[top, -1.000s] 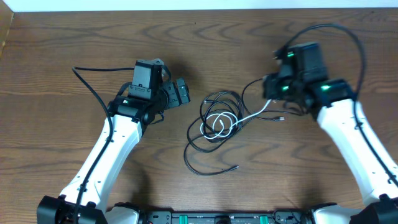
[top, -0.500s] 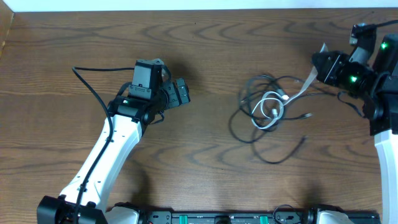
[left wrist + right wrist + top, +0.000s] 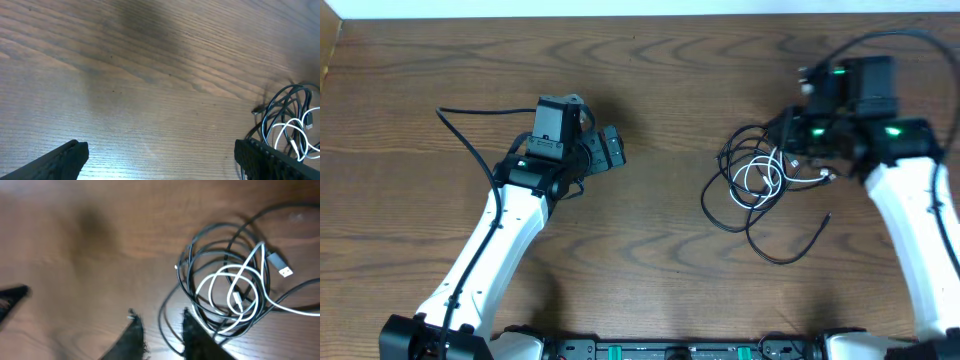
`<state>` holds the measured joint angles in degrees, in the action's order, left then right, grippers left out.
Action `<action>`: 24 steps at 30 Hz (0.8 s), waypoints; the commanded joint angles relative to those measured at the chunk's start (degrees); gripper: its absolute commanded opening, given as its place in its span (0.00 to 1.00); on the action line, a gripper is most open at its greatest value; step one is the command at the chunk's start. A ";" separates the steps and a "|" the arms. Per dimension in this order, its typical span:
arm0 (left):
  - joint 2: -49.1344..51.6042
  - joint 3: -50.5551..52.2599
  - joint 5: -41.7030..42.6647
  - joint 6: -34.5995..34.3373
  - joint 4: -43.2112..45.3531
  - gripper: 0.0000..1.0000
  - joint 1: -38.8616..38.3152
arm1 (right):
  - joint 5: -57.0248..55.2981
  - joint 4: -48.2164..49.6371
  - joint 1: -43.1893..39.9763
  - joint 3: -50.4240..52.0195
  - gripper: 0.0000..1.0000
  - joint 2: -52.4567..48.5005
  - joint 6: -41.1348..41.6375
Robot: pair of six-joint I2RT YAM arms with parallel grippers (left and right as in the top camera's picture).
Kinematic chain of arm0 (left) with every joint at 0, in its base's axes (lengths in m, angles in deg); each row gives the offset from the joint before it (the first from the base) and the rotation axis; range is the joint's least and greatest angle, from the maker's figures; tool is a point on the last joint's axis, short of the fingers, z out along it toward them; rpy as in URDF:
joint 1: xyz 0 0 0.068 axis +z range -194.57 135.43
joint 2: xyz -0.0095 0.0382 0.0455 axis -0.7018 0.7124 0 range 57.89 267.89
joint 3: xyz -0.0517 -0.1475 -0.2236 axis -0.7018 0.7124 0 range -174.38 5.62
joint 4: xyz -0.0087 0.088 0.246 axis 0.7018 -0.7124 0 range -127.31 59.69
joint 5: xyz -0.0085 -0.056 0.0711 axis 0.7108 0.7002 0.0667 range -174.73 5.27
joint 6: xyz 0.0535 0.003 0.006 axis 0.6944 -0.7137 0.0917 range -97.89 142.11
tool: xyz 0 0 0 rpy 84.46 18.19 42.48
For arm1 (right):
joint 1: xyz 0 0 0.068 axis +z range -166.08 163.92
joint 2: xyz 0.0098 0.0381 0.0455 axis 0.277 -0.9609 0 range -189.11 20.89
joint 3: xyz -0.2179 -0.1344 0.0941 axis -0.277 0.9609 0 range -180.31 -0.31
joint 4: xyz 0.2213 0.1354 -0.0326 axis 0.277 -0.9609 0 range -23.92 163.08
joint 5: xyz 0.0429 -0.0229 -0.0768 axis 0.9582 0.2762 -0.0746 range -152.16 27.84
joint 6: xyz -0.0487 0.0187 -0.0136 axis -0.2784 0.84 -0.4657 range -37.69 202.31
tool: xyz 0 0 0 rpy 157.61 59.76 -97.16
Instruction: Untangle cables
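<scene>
The cables lie in one tangle right of the table's middle: black cables (image 3: 735, 190) looped around a coiled white cable (image 3: 761, 178). One black end (image 3: 825, 216) trails toward the front. My right gripper (image 3: 798, 142) hovers over the tangle's right side. In the blurred right wrist view its fingers stand apart (image 3: 162, 335), with a black strand (image 3: 162, 320) lying between them and the white coil (image 3: 235, 282) to the right on the table. My left gripper (image 3: 612, 148) is wide open and empty (image 3: 160, 160), well left of the tangle (image 3: 287, 120).
The wooden table (image 3: 650, 260) carries only the cables. A thick black arm cable (image 3: 460, 140) lies left of the left arm, and another arcs above the right arm (image 3: 880, 40).
The right gripper pulled the tangle from the table's middle to the right, swung far right, then came back left over it. The left arm has not moved.
</scene>
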<state>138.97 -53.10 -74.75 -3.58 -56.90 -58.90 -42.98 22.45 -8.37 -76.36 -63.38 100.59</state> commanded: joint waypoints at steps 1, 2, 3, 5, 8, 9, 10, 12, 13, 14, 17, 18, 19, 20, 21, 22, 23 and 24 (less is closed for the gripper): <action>-0.59 0.00 -0.55 0.09 0.00 1.00 0.28 | -5.55 -1.92 2.75 0.48 0.31 -3.30 -1.57; -0.59 0.00 -0.55 0.09 0.00 1.00 0.28 | -5.53 -2.62 3.30 0.48 0.34 -4.24 -1.57; -0.59 0.00 -0.52 0.09 0.00 1.00 0.28 | -5.53 -3.32 3.93 0.48 0.36 -5.38 -1.57; -0.59 0.00 -0.55 0.09 0.00 1.00 0.28 | -5.60 -4.33 4.92 0.48 0.38 -7.56 -0.66; -0.59 0.00 -0.55 0.09 0.00 1.00 0.28 | -5.60 -4.07 5.88 0.48 0.39 -11.96 2.69; -0.59 0.00 -0.55 0.09 0.00 1.00 0.28 | -5.60 -3.78 5.90 0.48 0.39 -13.33 3.48; -0.59 0.00 -0.55 0.09 0.00 1.00 0.28 | -5.60 -3.43 5.90 0.48 0.39 -14.56 4.11; -0.59 0.00 -0.55 0.09 0.00 1.00 0.28 | -5.60 -2.03 5.90 0.48 0.38 -17.33 5.55; -0.59 0.00 -0.55 0.09 0.00 1.00 0.28 | -5.60 -1.20 5.90 0.48 0.38 -18.58 6.29; -0.59 0.00 -0.55 0.09 0.00 1.00 0.28 | -5.64 -0.31 5.86 0.48 0.38 -19.91 7.48; -0.59 0.00 -0.55 0.09 0.00 1.00 0.28 | -8.61 0.79 5.86 0.48 0.36 -22.84 12.15; -0.59 0.00 -0.52 0.09 0.00 1.00 0.28 | -10.75 0.70 5.86 0.48 0.35 -23.52 14.43; -0.59 0.00 -0.55 0.09 0.00 1.00 0.28 | -12.72 0.57 5.86 0.48 0.35 -24.04 16.48; -0.59 0.00 -0.55 0.09 0.00 1.00 0.28 | -14.34 0.59 5.86 0.48 0.35 -24.52 18.18; -0.59 0.00 -0.55 0.09 0.00 1.00 0.28 | -15.72 0.74 5.86 0.48 0.35 -24.87 19.80; -0.59 0.00 -0.52 0.09 0.00 1.00 0.28 | -16.83 1.18 5.86 0.48 0.35 -25.40 21.18; -0.59 0.00 -0.55 0.09 0.00 1.00 0.28 | -17.44 1.66 5.86 0.48 0.35 -25.59 22.10; -0.59 0.00 -0.55 0.09 0.00 1.00 0.28 | -17.79 2.19 5.88 0.48 0.35 -25.99 22.75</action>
<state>138.97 -53.10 -74.75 -3.58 -56.88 -58.90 -55.70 23.85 -2.60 -76.27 -88.54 116.86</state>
